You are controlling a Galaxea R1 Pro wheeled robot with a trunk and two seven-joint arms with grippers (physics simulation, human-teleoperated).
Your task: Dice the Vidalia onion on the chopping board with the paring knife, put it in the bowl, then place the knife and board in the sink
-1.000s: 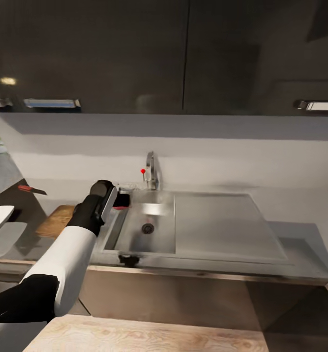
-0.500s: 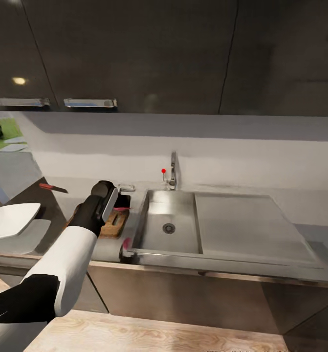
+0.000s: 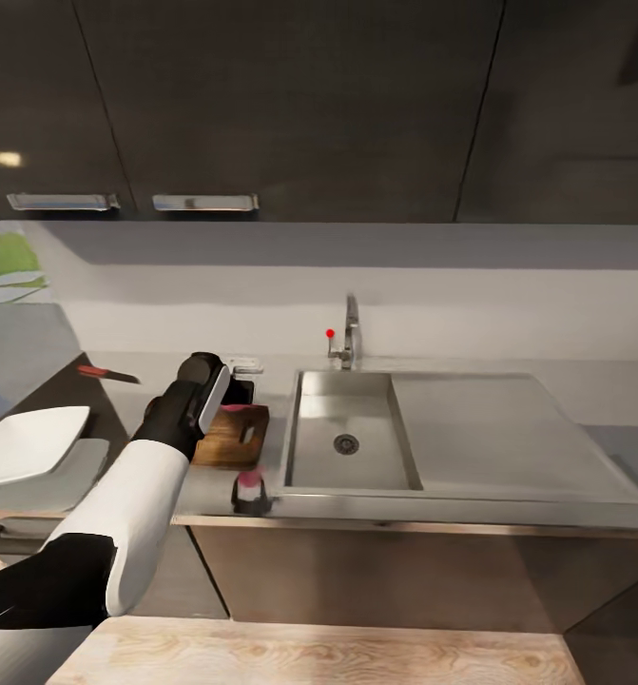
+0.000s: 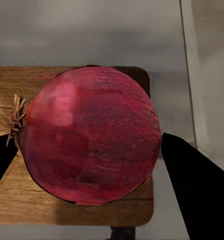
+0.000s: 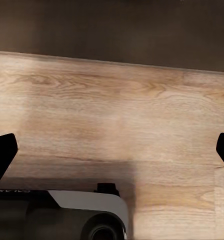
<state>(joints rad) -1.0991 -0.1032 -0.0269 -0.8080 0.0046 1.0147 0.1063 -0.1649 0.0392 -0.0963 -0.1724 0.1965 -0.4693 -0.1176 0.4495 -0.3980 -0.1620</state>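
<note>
The left gripper [image 4: 87, 150] is clamped on the Vidalia onion [image 4: 89, 135], one dark finger [image 4: 194, 190] against each side of the bulb. Beneath the fingers lies the chopping board [image 4: 22, 205] on the countertop [image 3: 204, 480], just beside the sink [image 3: 352, 442]. The right gripper [image 5: 112, 155] hangs over pale wood floor [image 5: 122, 120], fingers wide apart, nothing between them.

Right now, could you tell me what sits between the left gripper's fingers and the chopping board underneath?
The Vidalia onion, held in the left gripper, hangs over the chopping board; the left wrist view shows it.
</note>
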